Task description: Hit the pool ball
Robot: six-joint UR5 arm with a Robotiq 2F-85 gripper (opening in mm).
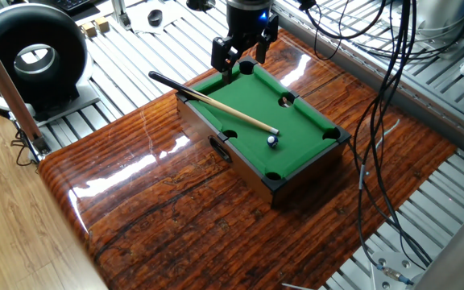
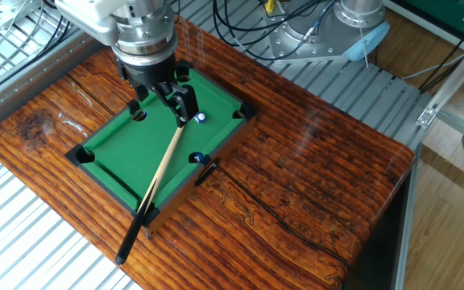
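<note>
A small pool table (image 1: 304,133) (image 2: 123,153) with green felt and black corner pockets stands on a glossy wooden board. The pool ball (image 1: 272,140) (image 2: 200,118), tiny and dark with a white patch, rests on the felt near a side pocket. A thin wooden cue (image 1: 216,102) (image 2: 158,173) lies across the table, its pale tip just beside the ball and its black butt sticking out past the end rail. My gripper (image 1: 242,53) (image 2: 162,95) hangs open above the table's end, clear of the cue, with nothing between its fingers.
The wooden board (image 1: 159,201) (image 2: 296,185) lies on a slatted metal bench. A black ring-shaped device (image 1: 35,52) stands at the far left, with small wooden blocks (image 1: 95,26) behind it. Black cables (image 1: 393,80) hang at the right. The arm's base (image 2: 353,24) stands behind the board.
</note>
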